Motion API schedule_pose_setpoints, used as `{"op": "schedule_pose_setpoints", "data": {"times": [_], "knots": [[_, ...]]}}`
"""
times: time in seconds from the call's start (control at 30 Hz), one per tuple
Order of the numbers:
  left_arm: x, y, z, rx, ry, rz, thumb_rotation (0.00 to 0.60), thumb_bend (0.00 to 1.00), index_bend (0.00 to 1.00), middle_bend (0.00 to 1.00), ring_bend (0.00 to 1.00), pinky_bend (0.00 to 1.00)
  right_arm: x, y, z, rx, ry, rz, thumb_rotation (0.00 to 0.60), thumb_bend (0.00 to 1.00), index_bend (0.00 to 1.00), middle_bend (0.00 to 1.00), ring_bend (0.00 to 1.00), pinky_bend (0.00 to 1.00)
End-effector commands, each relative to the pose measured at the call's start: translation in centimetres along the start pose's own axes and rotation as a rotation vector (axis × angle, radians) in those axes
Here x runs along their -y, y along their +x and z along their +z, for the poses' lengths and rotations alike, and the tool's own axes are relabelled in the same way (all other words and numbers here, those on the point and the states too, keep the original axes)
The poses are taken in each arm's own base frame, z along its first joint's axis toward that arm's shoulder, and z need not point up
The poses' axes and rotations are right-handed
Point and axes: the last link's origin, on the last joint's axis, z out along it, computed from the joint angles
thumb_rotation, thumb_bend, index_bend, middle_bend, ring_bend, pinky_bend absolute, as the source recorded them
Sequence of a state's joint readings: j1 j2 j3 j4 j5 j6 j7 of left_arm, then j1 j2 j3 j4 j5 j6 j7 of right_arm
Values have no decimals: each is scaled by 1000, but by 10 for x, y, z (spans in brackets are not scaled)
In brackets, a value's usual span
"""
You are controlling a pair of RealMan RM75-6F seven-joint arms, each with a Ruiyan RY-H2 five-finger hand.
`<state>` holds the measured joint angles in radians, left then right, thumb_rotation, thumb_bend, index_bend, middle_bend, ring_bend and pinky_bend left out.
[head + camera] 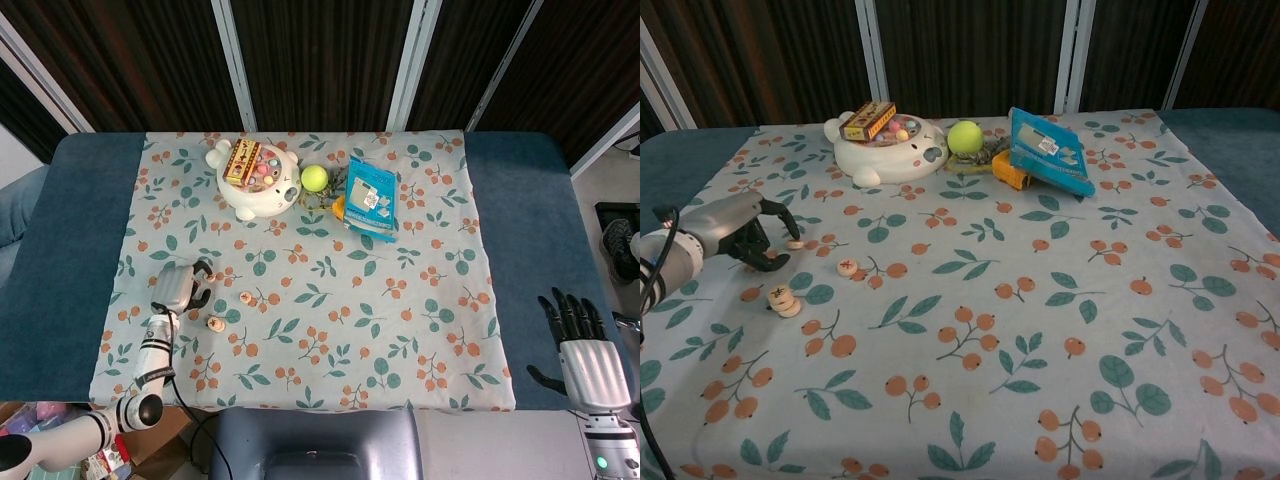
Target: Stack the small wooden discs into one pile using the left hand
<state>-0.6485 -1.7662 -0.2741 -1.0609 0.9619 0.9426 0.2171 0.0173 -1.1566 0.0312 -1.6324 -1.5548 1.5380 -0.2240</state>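
Observation:
Small wooden discs lie at the left of the flowered cloth. A short pile of discs (215, 323) (784, 300) sits nearest the front. One single disc (245, 297) (847, 267) lies a little to its right and further back. Another disc (795, 243) lies on the cloth right at the fingertips of my left hand (180, 288) (745, 238). That hand hovers low with its fingers arched downward and the thumb apart from them; it grips nothing. My right hand (582, 350) rests far off at the front right with its fingers spread, seen only in the head view.
At the back of the cloth stand a white animal-shaped toy tray (258, 180) (885, 145), a tennis ball (314, 177) (963, 136) and a blue packet (372, 196) (1048, 150). Blue table edges (60, 260) flank the cloth.

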Motion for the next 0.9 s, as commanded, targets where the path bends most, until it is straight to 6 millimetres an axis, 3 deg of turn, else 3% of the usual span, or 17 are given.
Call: {"op": "schedule_pose_setpoints", "data": {"times": [0.03,0.9], "knots": [[1,1,1,-6,1,-3,600,399,384,1000,1000,1000,0,0,0,2,-1,0,600,124,0,0,0,0],[4,-5,8,10,15,2,600,400,431,1000,1000,1000,-1,1,0,-2,-8,1,600,123,0,0,0,0]]}}
